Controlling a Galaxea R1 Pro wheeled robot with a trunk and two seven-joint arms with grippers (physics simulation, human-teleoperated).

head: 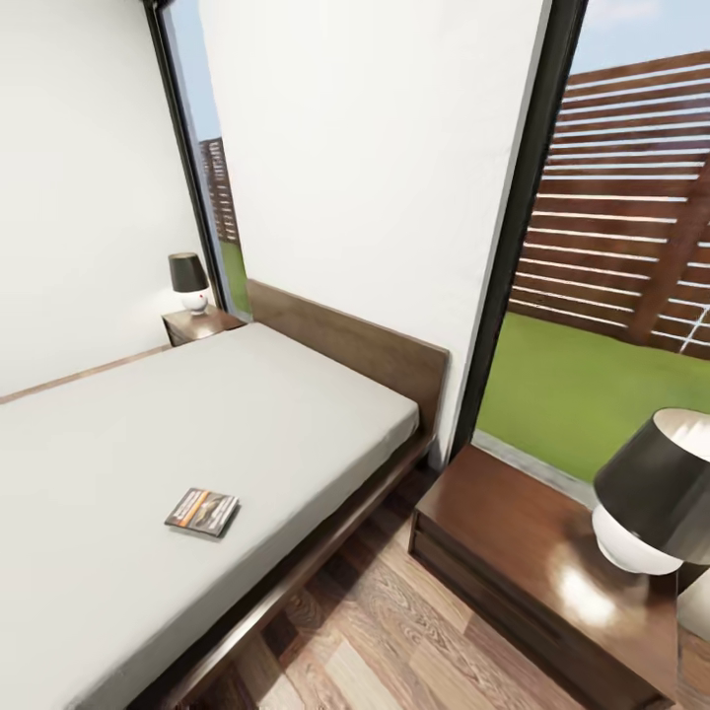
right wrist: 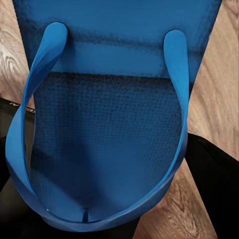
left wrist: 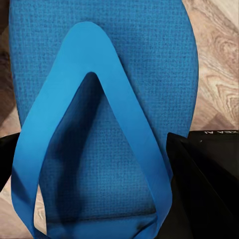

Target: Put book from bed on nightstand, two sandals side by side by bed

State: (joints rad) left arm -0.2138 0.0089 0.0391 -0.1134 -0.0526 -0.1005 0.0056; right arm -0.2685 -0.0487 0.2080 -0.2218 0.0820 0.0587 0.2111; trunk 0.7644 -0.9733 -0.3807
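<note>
the left gripper (left wrist: 107, 199) shows dark fingers (left wrist: 206, 189) on either side of a flat bright blue sandal (left wrist: 99, 64) with a blue y-strap, apparently clamped on it above the wood-grain floor (left wrist: 219, 74). the right gripper (right wrist: 107, 199) looks closed the same way on sandal 2 (right wrist: 114, 129). how tight, i cannot tell. the thin dark paperback book (head: 202, 511) lies on the pale grey mattress of the low wooden-framed bed (head: 296, 414); the dark brown glossy nightstand (head: 523, 552) stands just beside that bed. nothing placed yet, i judge.
</note>
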